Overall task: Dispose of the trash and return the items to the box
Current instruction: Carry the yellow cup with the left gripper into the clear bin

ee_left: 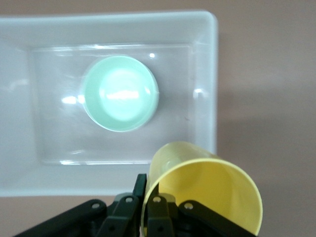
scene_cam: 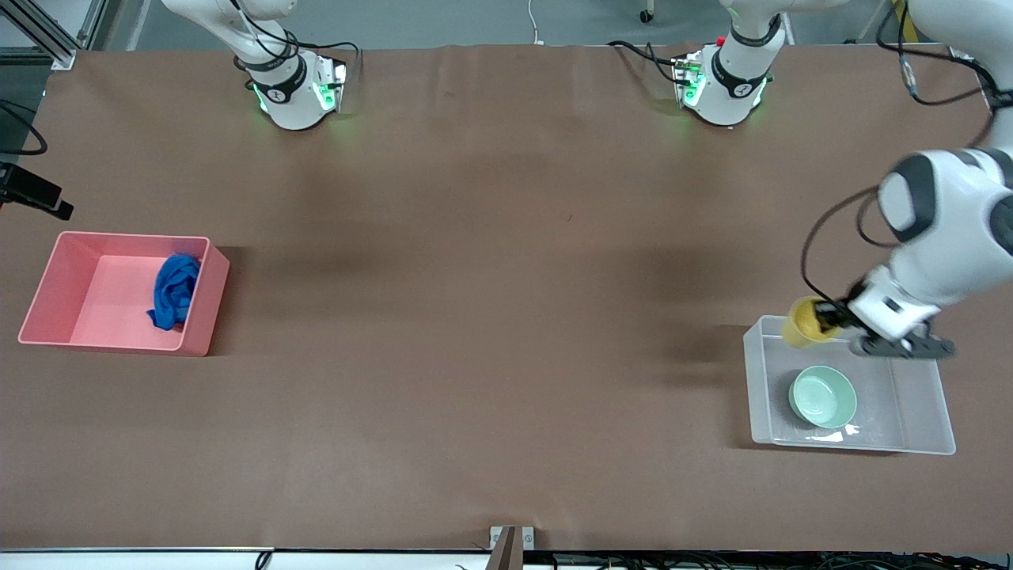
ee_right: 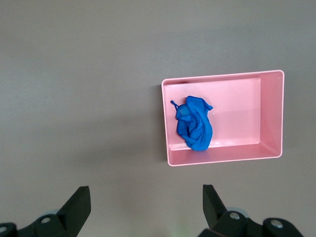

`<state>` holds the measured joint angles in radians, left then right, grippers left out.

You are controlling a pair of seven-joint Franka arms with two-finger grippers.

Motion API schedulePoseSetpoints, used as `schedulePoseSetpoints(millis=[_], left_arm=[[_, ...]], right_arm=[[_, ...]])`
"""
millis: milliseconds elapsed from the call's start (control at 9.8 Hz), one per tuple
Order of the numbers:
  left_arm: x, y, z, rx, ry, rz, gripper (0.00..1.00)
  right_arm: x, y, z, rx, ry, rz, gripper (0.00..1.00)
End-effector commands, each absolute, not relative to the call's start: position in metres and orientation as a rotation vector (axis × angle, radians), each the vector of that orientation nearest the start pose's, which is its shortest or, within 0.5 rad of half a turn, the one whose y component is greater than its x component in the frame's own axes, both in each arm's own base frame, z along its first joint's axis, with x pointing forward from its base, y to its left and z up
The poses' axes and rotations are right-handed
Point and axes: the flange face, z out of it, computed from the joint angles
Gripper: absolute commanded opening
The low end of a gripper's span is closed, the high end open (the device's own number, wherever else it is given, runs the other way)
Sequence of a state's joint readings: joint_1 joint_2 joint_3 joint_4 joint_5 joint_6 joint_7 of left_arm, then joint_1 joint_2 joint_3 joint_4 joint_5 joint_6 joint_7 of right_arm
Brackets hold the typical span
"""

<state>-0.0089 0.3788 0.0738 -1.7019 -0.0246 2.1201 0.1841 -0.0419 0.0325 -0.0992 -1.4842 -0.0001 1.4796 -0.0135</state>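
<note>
My left gripper [scene_cam: 827, 318] is shut on the rim of the yellow cup [scene_cam: 803, 321], one finger inside and one outside. It holds the cup tilted in the air over a corner of the clear box [scene_cam: 926, 396]. The left wrist view shows the cup [ee_left: 207, 187], the gripper [ee_left: 150, 185] and the box [ee_left: 207, 74] below. The mint-green bowl [scene_cam: 823, 396] sits upright in the box, also in the left wrist view [ee_left: 120, 94]. The blue cloth wad [scene_cam: 174, 290] lies in the pink bin [scene_cam: 103, 293]. My right gripper [ee_right: 146, 197] is open and empty, high over bare table beside the pink bin [ee_right: 237, 108] and the cloth [ee_right: 195, 123].
The pink bin stands at the right arm's end of the table and the clear box at the left arm's end. Brown table cover lies between them. The two arm bases stand along the table edge farthest from the front camera.
</note>
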Motion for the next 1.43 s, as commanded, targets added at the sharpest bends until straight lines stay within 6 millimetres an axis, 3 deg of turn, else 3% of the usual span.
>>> schedulePoseSetpoints(millis=[0,306,408,1122,1224,1327], left_arm=[[0.705,0.081,0.321,-3.105,0.226,0.015,0.00],[0.728,0.127,0.285,-3.123,0.275,-0.014,0.00],[0.730,0.131,0.277,-3.125,0.271,-0.015,0.00],[0.719,0.125,0.225,-3.196,0.194,-0.004,0.10],[0.720,0.123,0.227,-3.203,0.181,-0.013,0.17],[0.721,0.125,0.235,-3.205,0.165,-0.034,0.31]], right_arm=[[0.545,-0.077,0.640,-3.141,0.204,0.059,1.00],[0.545,-0.077,0.640,-3.141,0.204,0.059,1.00],[0.545,-0.077,0.640,-3.141,0.204,0.059,1.00],[0.545,-0.077,0.640,-3.141,0.204,0.059,1.00],[0.545,-0.077,0.641,-3.141,0.204,0.056,1.00],[0.545,-0.077,0.640,-3.141,0.204,0.059,1.00]])
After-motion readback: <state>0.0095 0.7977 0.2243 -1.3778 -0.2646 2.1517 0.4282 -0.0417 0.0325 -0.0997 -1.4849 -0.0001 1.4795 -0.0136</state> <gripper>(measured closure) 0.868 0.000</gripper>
